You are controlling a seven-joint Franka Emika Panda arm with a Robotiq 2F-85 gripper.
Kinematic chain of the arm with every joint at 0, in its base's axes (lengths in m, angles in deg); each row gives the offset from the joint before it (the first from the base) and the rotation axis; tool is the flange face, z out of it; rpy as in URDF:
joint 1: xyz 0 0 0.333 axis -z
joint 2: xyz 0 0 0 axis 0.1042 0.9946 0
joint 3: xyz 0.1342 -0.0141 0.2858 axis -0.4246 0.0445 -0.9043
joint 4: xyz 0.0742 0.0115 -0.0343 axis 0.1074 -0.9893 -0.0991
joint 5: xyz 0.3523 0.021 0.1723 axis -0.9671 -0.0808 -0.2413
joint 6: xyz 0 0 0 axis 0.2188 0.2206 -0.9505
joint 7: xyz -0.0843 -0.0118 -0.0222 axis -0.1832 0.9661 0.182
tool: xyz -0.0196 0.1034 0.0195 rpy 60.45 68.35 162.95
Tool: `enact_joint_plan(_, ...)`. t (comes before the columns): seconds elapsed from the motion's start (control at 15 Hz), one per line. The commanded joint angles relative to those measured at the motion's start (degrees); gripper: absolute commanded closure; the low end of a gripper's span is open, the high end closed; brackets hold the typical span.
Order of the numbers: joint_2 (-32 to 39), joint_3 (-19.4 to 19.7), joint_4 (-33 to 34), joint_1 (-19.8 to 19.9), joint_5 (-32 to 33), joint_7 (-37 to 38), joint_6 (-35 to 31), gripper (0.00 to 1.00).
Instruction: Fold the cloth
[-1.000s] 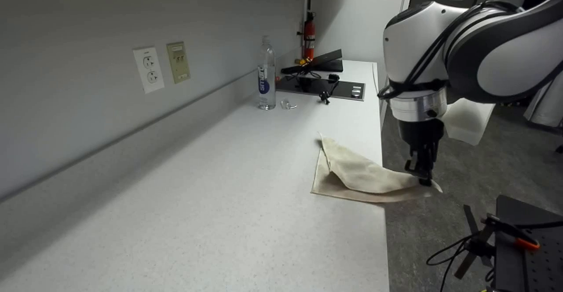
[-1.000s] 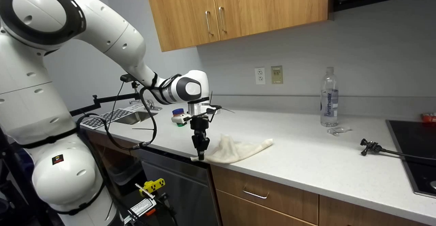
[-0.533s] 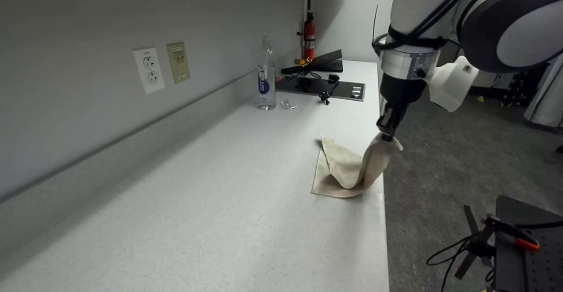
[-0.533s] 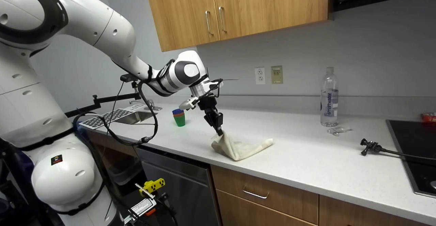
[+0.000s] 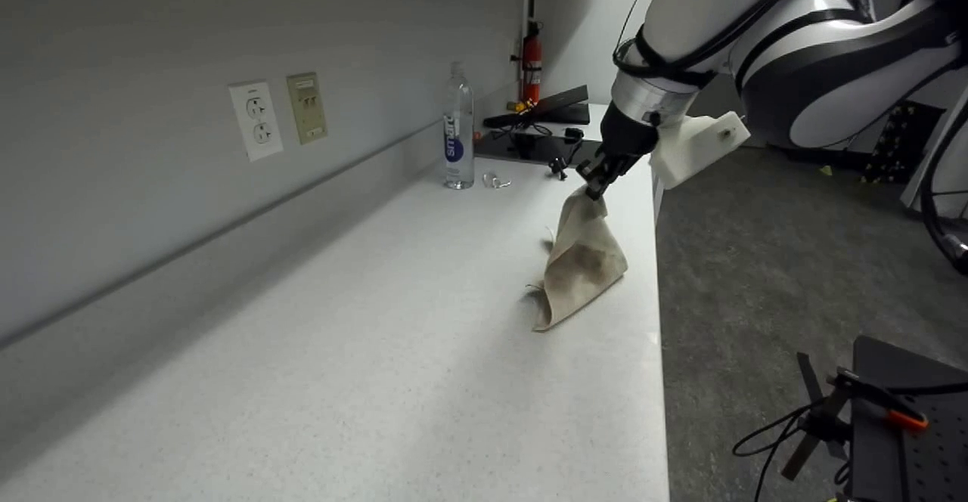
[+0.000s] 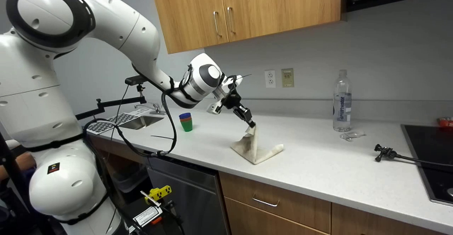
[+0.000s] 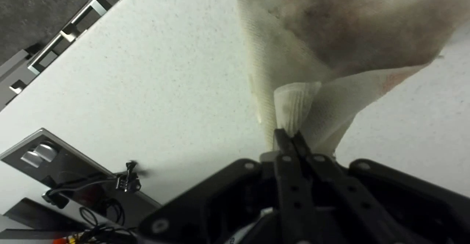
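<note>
The cream cloth (image 5: 581, 264) lies on the white counter, near its front edge, with one part lifted. In an exterior view (image 6: 249, 149) its lower part rests flat and a folded flap points toward the cooktop side. My gripper (image 5: 593, 190) is tilted and shut on a gathered edge of the cloth, holding it above the counter; it shows likewise in an exterior view (image 6: 252, 124). In the wrist view, the fingertips (image 7: 290, 133) pinch a pleated bit of the cloth (image 7: 352, 27), which has dark and reddish stains. The cloth's far side is partly hidden.
A water bottle (image 6: 342, 111) and a clear plastic piece (image 6: 352, 136) stand toward the wall. A black mount with cable (image 6: 385, 152) lies beside the black cooktop (image 6: 431, 157). Stacked cups (image 6: 186, 122) stand near the sink (image 6: 141, 122). The counter's front edge is close to the cloth.
My gripper has moved up and inward from beyond the counter's front edge, tilting as it goes. The held cloth edge has come with it, so the cloth no longer hangs over the edge.
</note>
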Motion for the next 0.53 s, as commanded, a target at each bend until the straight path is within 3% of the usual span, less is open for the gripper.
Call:
enact_joint_plan(0.0,7.4,1.2,6.0,0.7,6.2,9.1,-1.2,0.99)
enact_joint_plan(0.2,11.2,1.6,7.7,0.6,2.8,7.6,-1.0,0.99)
enact_joint_plan(0.27,12.1,1.7,8.2,0.6,2.7,7.4,-1.1,0.73)
enact_joint_plan(0.33,12.7,3.4,8.6,-0.9,1.7,6.6,-1.3,0.72)
enact_joint_plan(0.47,13.6,2.9,9.7,0.1,4.2,9.1,-1.5,0.57)
